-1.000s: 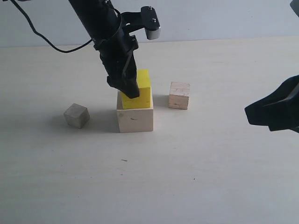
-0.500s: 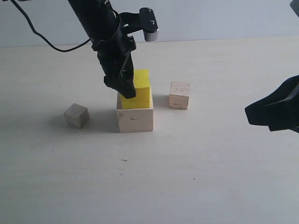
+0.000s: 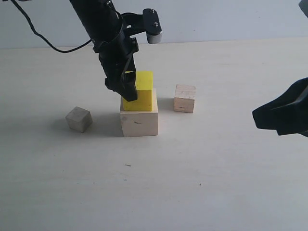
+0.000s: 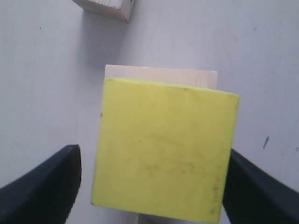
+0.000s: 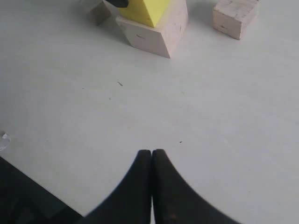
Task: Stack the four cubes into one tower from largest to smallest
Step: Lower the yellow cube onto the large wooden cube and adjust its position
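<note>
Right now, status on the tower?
Left gripper open around yellow cube, seated on big wood cube. Right gripper shut, off aside. Two small cubes unstacked, path clear.

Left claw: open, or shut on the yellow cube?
Open. The left claw straddles the yellow cube; the left wrist view shows bare table between one finger and the cube.
</note>
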